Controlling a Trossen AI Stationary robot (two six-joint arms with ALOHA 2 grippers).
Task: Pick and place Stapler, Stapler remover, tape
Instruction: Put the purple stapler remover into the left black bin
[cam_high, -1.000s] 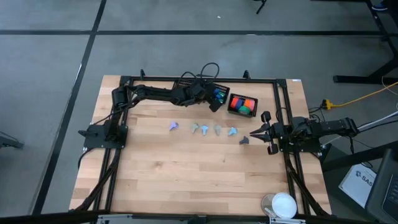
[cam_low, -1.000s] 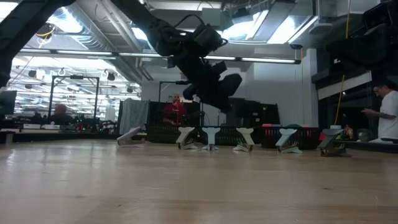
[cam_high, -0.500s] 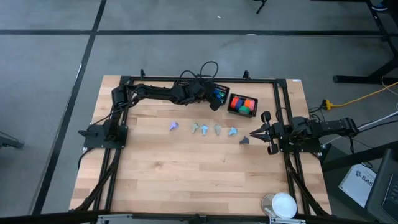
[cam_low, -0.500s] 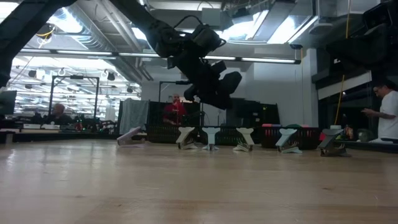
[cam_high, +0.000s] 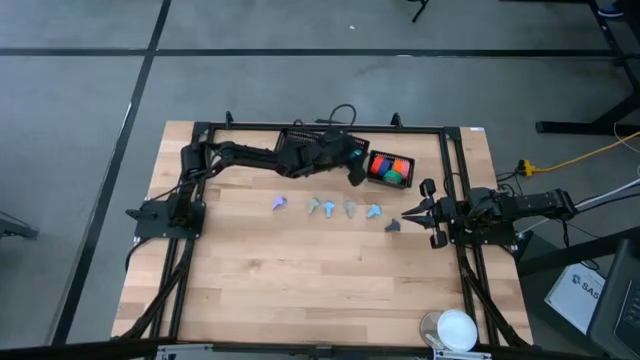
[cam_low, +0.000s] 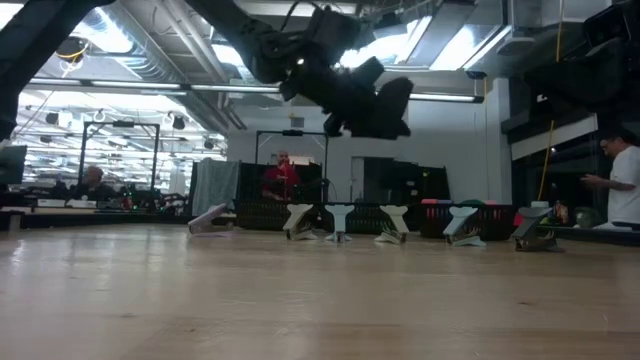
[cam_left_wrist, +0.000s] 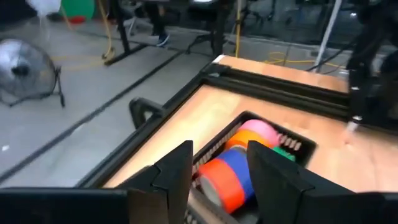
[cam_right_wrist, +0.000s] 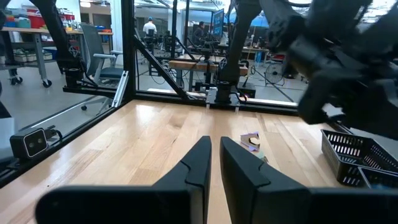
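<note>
My left gripper (cam_high: 357, 172) hangs open in the air at the far side of the table, seen high in the low view (cam_low: 388, 98). It is just left of a black basket (cam_high: 372, 178) of orange, blue, pink and green rolls (cam_left_wrist: 231, 177). The small blue, green and yellow tape pieces are partly hidden under the left arm. Several pastel claw-shaped pieces (cam_high: 329, 208) stand in a row on the table. My right gripper (cam_high: 405, 214) is shut and hangs in the air at the right edge, beside a dark grey claw piece (cam_high: 393, 226).
A second black mesh basket (cam_high: 303, 138) sits at the far edge under the left arm. A black metal frame (cam_high: 455, 170) borders the table. A white round object (cam_high: 458, 328) lies at the near right corner. Bare wood spans the near half (cam_high: 300, 280).
My left gripper has risen and swung toward the table's right, from above the mesh basket to just left of the basket of rolls. The blue and green pieces seen in the high view before are now partly covered by the arm.
</note>
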